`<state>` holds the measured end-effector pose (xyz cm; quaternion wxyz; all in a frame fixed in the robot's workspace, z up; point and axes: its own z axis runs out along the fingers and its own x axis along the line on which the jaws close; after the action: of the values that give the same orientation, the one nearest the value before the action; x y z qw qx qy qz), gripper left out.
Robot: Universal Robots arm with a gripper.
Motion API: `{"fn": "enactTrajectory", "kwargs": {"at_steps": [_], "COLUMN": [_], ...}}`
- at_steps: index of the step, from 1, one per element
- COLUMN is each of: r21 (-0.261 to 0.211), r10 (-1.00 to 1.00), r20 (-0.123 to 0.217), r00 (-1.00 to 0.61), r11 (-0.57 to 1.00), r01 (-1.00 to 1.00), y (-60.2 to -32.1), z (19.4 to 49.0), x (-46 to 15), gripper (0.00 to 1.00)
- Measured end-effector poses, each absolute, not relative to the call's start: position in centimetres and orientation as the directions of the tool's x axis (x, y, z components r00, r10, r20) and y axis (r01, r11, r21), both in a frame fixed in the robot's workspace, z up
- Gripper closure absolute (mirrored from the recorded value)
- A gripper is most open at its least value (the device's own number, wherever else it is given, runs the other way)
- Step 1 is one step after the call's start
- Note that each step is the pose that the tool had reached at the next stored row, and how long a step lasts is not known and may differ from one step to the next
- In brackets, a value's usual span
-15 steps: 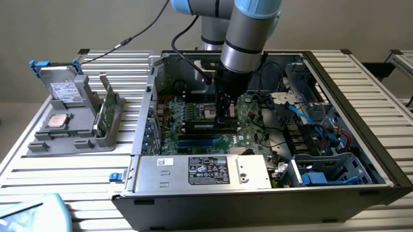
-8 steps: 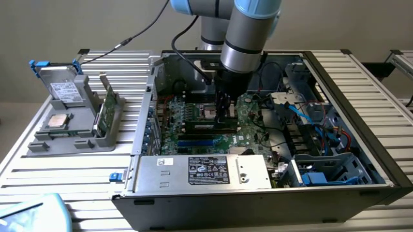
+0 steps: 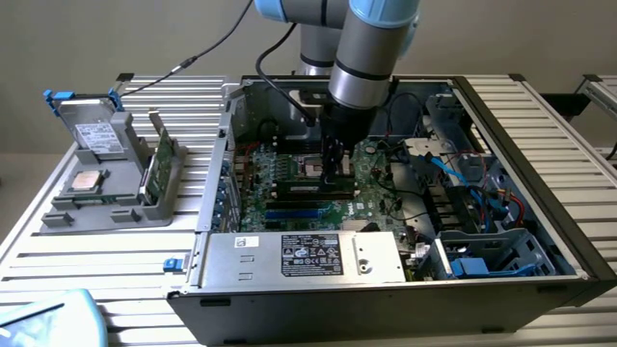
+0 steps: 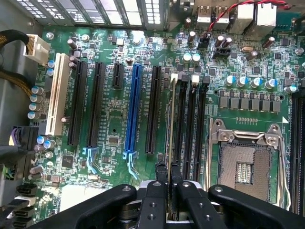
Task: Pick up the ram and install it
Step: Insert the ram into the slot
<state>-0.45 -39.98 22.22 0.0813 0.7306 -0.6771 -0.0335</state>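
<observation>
My gripper [image 4: 168, 168] is shut on the ram [image 4: 170, 119], a thin green stick that the wrist view shows edge-on between the two black fingers [image 4: 161, 172]. The stick lies along the row of black memory slots [image 4: 185, 124], beside the open processor socket [image 4: 245, 162]. I cannot tell whether it is seated in a slot or just above it. In the exterior view the gripper [image 3: 336, 172] reaches down into the open computer case [image 3: 540, 217], over the green motherboard [image 3: 289, 210], near the memory slots [image 3: 313, 191].
A grey holder [image 3: 106, 206] on the exterior view's left carries a silver drive box with blue tabs [image 3: 95, 130], a square silver processor chip [image 3: 89, 181] and a green board on edge [image 3: 162, 163]. The power supply [image 3: 308, 256], cables [image 3: 463, 173] and case walls surround the motherboard.
</observation>
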Motion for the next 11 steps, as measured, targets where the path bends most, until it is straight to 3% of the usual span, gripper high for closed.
{"fn": "enactTrajectory", "kwargs": {"at_steps": [11], "r21": [0.159], "r10": [-0.995], "r20": [0.062], "r00": [0.081], "r11": [-0.07], "r01": [-0.985], "y": [-39.84], "z": [22.06], "x": [-0.56], "gripper": [0.86]}}
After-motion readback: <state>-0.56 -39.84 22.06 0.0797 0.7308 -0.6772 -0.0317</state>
